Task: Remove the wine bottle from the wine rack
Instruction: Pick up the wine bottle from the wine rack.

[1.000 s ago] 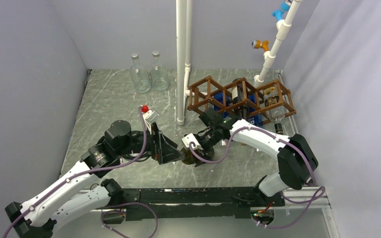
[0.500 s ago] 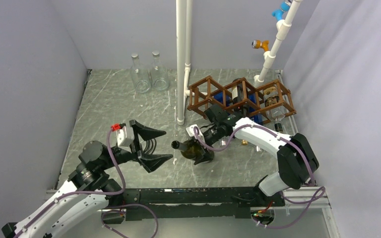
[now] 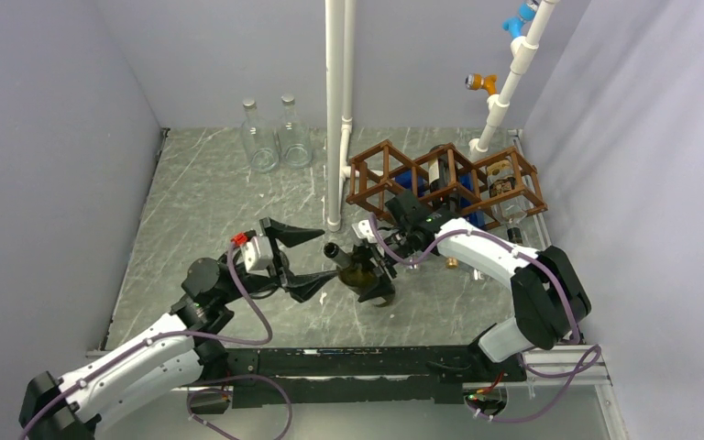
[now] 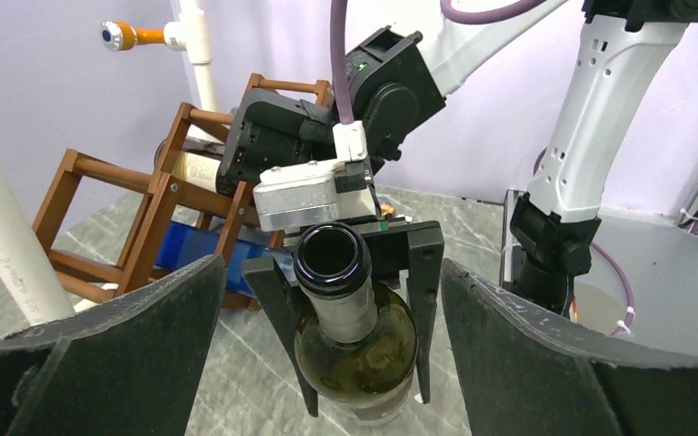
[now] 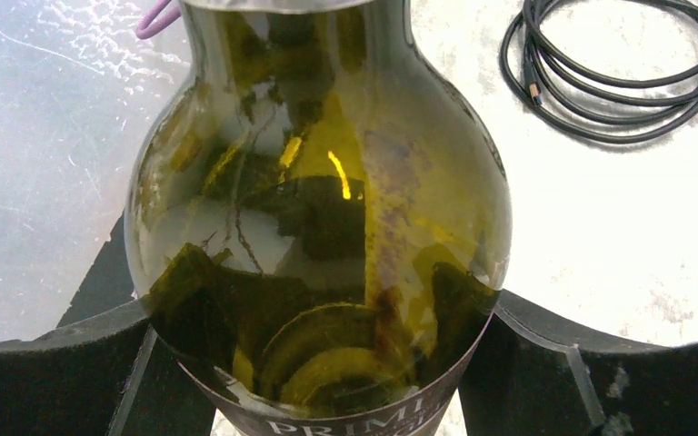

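The wine bottle (image 3: pixel 359 270) is dark olive-green glass with a round shoulder, a short neck and an open, uncorked mouth. At the lower edge of the right wrist view a dark label shows pale lettering, cut off by the frame. The bottle sits in the middle of the top view, clear of the wine rack (image 4: pixel 162 186), which stands at the upper right of centre on the grey veined bench (image 3: pixel 211 202). It leans with its neck pointing left. The right gripper (image 3: pixel 373 275) has its jaws clamped on the bottle's body. The left gripper (image 3: pixel 324 255) faces the mouth, its jaws wide apart on either side of the neck and not touching it.
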Controlling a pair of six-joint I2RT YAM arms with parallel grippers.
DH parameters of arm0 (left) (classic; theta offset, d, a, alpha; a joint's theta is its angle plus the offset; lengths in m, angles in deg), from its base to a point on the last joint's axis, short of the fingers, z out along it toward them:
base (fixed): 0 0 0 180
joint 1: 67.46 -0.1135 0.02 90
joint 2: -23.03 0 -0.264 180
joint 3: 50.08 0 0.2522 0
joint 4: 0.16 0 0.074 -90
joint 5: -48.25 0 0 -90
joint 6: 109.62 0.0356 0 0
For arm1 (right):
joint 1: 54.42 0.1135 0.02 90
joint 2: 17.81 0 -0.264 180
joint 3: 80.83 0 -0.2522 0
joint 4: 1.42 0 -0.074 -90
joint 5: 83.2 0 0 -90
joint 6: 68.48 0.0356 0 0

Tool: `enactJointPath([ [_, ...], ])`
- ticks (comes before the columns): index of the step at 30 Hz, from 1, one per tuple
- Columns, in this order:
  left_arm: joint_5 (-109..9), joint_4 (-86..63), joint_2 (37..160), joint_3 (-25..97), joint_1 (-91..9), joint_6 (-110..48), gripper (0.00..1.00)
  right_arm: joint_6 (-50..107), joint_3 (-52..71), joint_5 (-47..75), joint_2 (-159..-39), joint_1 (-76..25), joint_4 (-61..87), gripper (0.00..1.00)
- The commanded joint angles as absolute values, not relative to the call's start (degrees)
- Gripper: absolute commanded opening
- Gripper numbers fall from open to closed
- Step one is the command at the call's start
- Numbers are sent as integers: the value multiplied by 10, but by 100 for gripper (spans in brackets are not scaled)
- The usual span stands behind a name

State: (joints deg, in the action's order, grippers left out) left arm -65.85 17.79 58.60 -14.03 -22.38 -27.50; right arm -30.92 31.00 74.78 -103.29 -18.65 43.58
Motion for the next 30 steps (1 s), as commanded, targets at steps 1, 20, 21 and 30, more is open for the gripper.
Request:
enactJointPath([
  [1,-664,337,630,-161,-225,-312,91,-301,307,820,-1002,-195,393,0],
  [20,-686,577,789,-188,-224,-410,81,-299,317,831,-999,-204,382,0],
  [21,-690,587,798,-187,-223,-414,80,-300,317,831,-999,-205,382,0],
  [30,-719,679,888,-175,-222,-459,68,-302,320,834,-999,-211,382,0],
])
